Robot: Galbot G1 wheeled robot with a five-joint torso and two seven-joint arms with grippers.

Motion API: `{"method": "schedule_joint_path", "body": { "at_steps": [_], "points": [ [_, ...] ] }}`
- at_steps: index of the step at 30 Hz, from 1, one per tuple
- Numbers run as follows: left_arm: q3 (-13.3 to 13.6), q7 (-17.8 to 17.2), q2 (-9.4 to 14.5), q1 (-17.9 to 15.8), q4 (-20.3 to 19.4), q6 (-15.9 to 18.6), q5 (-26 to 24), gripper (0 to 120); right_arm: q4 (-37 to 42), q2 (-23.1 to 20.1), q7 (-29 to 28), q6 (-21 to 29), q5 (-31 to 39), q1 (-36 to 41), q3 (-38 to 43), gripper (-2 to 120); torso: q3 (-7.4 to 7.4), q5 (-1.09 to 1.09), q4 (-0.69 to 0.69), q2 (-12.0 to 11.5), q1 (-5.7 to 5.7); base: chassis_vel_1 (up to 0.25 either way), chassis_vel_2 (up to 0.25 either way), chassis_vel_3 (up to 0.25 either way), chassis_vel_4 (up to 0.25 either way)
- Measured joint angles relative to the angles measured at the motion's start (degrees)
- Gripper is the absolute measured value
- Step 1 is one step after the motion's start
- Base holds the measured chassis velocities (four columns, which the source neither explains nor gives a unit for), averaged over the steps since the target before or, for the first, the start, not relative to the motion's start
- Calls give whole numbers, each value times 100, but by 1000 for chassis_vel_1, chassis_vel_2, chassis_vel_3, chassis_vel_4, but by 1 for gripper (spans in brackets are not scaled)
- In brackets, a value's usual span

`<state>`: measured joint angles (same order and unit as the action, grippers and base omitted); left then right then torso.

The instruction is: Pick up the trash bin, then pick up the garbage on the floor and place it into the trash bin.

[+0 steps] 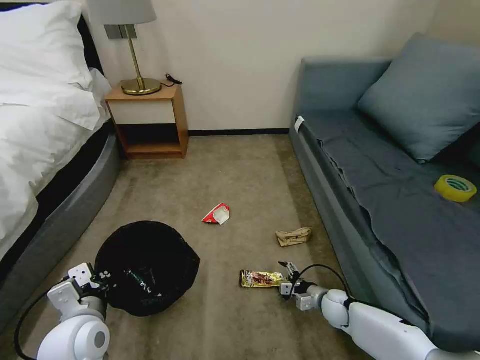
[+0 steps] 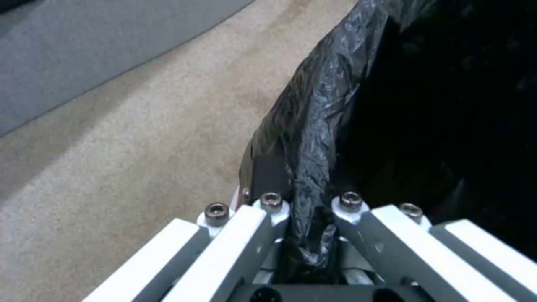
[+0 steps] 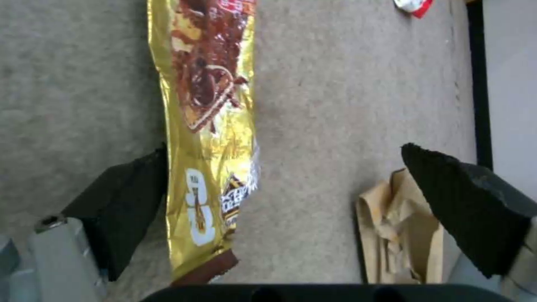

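Between a white bed and a grey sofa, the head view shows a carpeted floor with litter. The left gripper (image 1: 100, 281) holds the near rim of the trash bin (image 1: 147, 267), keeping it close beside the robot so items can be dropped in; a bottle (image 1: 137, 281) with a green label seems to lie inside. The right gripper (image 1: 288, 278) reaches low to the end of the snack wrapper (image 1: 261, 278). A paper wad (image 1: 293, 236) and a carton scrap (image 1: 216, 214) lie farther out.

From the left wrist, the white fingers (image 2: 246, 235) are clamped on a fold of the bin's black liner (image 2: 313, 138).

From the right wrist, the black pads (image 3: 126, 201) stand spread wide, one touching the wrapper's (image 3: 209, 126) edge, the other over the paper wad (image 3: 394, 235), apparently readying a pinch.
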<state>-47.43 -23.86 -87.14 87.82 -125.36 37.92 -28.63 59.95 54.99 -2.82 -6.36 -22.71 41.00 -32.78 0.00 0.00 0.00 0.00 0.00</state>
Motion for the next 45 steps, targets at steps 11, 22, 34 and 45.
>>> {"method": "schedule_joint_path", "body": {
  "at_steps": [11, 22, 34, 45],
  "points": [
    [-17, 1, 9, 20, -33, -1, 4, 3, -253, 176, -32, -52, -6, -41, -1, 100, 0, 0, 0, 0, 0, 0, 0, 0, 0],
    [-26, 1, 13, 24, -33, -6, 2, 3, -367, 260, -63, -152, -7, -23, -3, 70, 0, 0, 0, 0, 0, 0, 0, 0, 0],
    [-24, 1, 13, 26, -24, -16, 2, 3, -521, 335, -80, -285, -23, 22, 20, 27, 0, 0, 0, 0, 0, 0, 0, 0, 0],
    [-22, 1, 8, 28, -6, -22, 2, 3, -580, 393, -94, -382, -26, 19, 25, 0, 0, 0, 0, 0, 0, 0, 0, 0, 0]
  ]
}}
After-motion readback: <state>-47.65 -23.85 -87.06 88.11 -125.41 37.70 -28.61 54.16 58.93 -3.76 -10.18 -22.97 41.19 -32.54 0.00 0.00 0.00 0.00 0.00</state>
